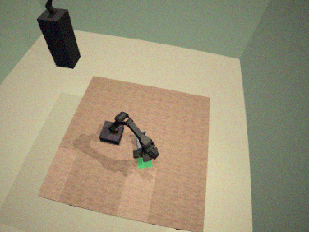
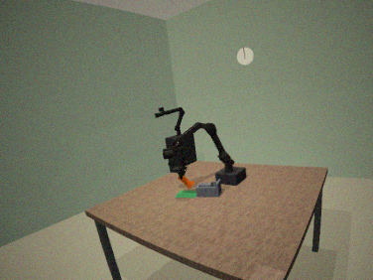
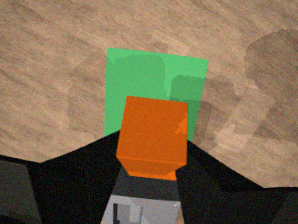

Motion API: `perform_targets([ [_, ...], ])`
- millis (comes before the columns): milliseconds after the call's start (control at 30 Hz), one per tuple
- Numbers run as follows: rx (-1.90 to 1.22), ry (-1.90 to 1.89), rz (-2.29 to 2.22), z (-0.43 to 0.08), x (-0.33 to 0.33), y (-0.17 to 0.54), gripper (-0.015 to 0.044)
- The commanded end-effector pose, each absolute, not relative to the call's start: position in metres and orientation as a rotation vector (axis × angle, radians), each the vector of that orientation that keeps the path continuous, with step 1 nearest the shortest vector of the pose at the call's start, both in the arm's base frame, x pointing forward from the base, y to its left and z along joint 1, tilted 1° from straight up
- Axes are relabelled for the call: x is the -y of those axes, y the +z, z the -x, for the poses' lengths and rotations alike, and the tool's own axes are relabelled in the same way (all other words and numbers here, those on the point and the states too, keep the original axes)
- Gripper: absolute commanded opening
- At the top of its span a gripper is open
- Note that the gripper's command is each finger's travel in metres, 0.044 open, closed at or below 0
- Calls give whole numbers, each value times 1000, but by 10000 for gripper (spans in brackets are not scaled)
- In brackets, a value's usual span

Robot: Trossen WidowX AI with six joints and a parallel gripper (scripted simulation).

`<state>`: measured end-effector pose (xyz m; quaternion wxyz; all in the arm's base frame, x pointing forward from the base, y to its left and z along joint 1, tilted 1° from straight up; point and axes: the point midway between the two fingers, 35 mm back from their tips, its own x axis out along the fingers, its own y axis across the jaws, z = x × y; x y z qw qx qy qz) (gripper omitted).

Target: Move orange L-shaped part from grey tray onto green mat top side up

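Note:
The orange part [image 2: 187, 182] [image 3: 154, 131] is pinched in my gripper [image 2: 182, 177] [image 3: 151, 140] and hangs tilted in the air, its lower end slanting toward the tray side in the exterior view. My gripper is shut on it. The part is above the green mat [image 1: 145, 163] [image 2: 185, 195] [image 3: 135, 65], near the mat's edge by the tray. The grey tray [image 1: 139, 142] [image 2: 208, 192] [image 3: 145, 204] stands right beside the mat. In the top view the arm hides the part and some of the tray.
The arm's dark base block [image 1: 111, 133] [image 2: 230, 176] stands on the wooden table [image 1: 177, 119] [image 2: 258, 209] behind the tray. A tall black block [image 1: 59, 39] with a thin arm on top stands off the table. The arm's shadow falls across the mat and table.

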<state>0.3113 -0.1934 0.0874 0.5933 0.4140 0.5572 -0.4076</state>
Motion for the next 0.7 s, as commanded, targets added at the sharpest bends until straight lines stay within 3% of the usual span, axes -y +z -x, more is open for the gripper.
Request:
perform_targets([
  [0, -1301, -941, -963, -311, 192, 81, 0],
  [667, -1301, -941, -963, -312, 193, 49, 0],
])
